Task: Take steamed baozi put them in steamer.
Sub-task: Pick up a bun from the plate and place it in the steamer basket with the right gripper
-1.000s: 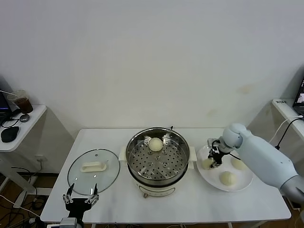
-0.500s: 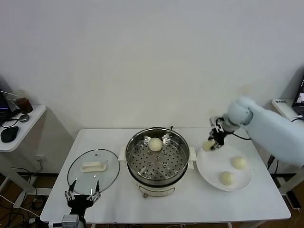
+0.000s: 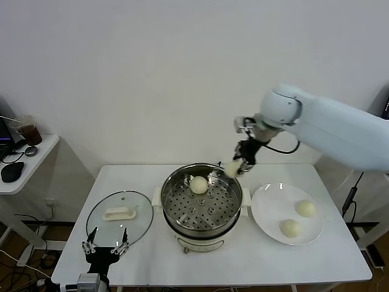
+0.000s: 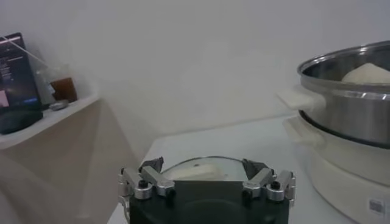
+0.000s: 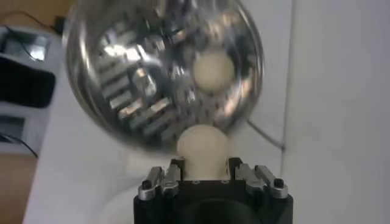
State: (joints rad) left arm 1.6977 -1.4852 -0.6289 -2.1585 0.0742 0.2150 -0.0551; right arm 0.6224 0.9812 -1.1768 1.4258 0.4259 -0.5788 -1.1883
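The shiny steel steamer [image 3: 202, 205] stands mid-table with one baozi [image 3: 199, 185] on its perforated tray at the back. My right gripper [image 3: 234, 166] is shut on a second baozi [image 3: 231, 168] and holds it in the air above the steamer's back right rim. In the right wrist view this held baozi [image 5: 202, 150] sits between the fingers, with the steamer [image 5: 152, 73] and its inner baozi [image 5: 212, 69] beyond. Two more baozi [image 3: 306, 208] [image 3: 291, 228] lie on the white plate [image 3: 273, 201]. My left gripper [image 3: 104, 248] is open and empty, parked low by the table's front left edge.
A round glass lid [image 3: 120, 219] with a white handle lies left of the steamer; it also shows in the left wrist view [image 4: 198, 170]. A side shelf [image 3: 24, 161] at far left carries a cup and a mouse. The wall stands close behind the table.
My right gripper took a baozi off the plate, lifted it and carried it left, from the plate to above the steamer's back right rim. The left arm barely moved.
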